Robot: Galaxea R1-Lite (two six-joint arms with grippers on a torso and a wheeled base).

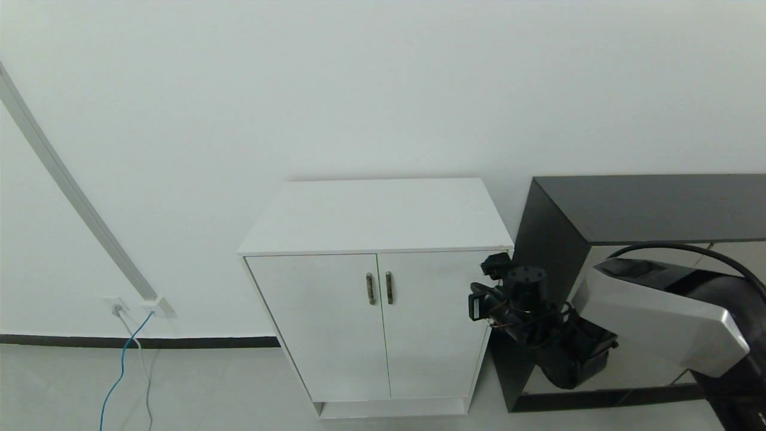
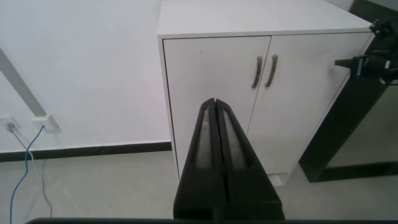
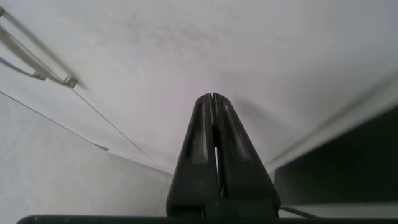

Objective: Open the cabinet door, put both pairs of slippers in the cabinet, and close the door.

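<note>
White cabinet [image 1: 374, 218] is recorded standing against the wall, on the floor, in the middle of the head view. Both doors, left door [image 1: 323, 326] and right door [image 1: 434, 326], are observed shut and flush, the two vertical handles [image 1: 379, 288] lying side by side at the centre seam. The interior is hidden by the doors, so its contents cannot be told. Right gripper [image 3: 214, 102] is located just beside the outer edge of the right door, at about handle height; its fingers are pressed together with nothing between them. Left gripper [image 2: 215, 106] is held well back from the cabinet, aimed at the left door, its fingers likewise together and holding nothing. A dark cabinet [image 1: 646, 203] with a reflective front is noted immediately to the right of the white one. A wall socket [image 1: 116, 306] with a blue cable [image 1: 119, 371] is noted at lower left.
</note>
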